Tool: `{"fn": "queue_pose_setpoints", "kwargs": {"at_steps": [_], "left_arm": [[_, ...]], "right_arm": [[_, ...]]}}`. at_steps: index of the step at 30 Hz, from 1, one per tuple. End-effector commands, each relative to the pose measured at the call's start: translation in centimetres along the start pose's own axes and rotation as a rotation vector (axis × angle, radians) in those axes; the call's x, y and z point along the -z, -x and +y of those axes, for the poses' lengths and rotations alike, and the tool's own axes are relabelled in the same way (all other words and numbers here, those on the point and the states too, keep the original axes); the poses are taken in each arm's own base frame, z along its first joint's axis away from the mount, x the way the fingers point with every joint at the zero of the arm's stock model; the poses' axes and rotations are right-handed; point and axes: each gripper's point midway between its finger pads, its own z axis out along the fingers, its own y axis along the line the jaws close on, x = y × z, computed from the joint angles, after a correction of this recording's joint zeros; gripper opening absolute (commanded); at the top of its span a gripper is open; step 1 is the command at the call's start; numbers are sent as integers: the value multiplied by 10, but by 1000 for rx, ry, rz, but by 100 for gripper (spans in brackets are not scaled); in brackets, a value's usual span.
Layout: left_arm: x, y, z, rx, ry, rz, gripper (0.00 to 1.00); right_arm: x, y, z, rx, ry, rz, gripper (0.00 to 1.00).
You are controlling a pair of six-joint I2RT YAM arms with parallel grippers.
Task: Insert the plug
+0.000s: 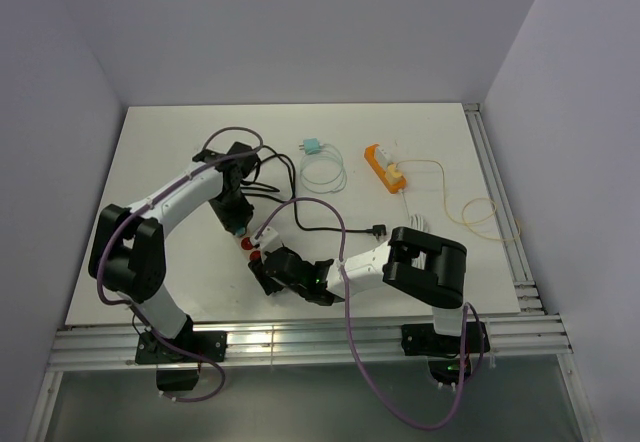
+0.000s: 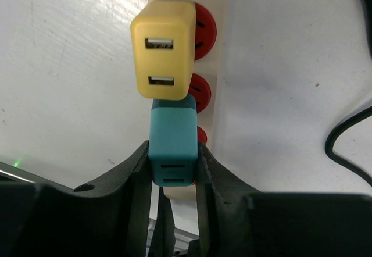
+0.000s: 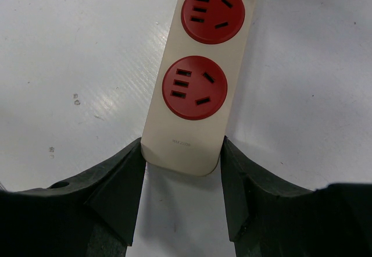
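"Checking the grip first: what has the left gripper (image 2: 173,170) got?"

"It is closed narrowly on the teal plug (image 2: 172,135), one finger on each flank, face up. The plug sits over the cream power strip (image 2: 220,103), on the socket just in front of the yellow USB charger (image 2: 163,47)."

"And the other arm?"

"The right gripper (image 3: 183,159) stands about half open, clamped across the rounded end of the strip with both fingers against its sides. That is the brace."

"Are the prongs in?"

"Looking straight down the plug, I cannot tell; they are hidden beneath its body."

"So how should it be pushed?"

"Straight down along the plug's own axis, no tilt, with the body square to the strip. The yellow charger is so close that any drift forward would probably jam the two housings together, so I would favour the near side. Press steadily while the right arm pins the strip flat, and let go only once the teal base lies flush on the red socket (image 2: 201,135)."
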Motion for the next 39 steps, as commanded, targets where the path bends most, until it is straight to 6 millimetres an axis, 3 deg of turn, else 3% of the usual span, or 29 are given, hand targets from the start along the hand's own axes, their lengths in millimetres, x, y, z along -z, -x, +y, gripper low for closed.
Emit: {"fn": "queue_pose_setpoints", "kwargs": {"at_steps": [1, 6, 13, 25, 33, 39], "left_arm": [[-45, -45, 20, 44, 131, 151, 0], [-50, -44, 35, 48, 190, 119, 0], [-47, -40, 35, 46, 187, 106, 0], [1, -7, 22, 51, 109, 14, 0], [47, 12, 8, 71, -22, 10, 0], [57, 19, 8, 83, -83, 45, 0]], "right_arm": [[1, 4, 6, -35, 31, -12, 0], [3, 3, 4, -32, 27, -15, 0], [2, 5, 6, -33, 31, -17, 0], [2, 3, 5, -36, 28, -10, 0], [4, 0, 3, -41, 21, -7, 0], [2, -1, 5, -45, 27, -3, 0]]}}
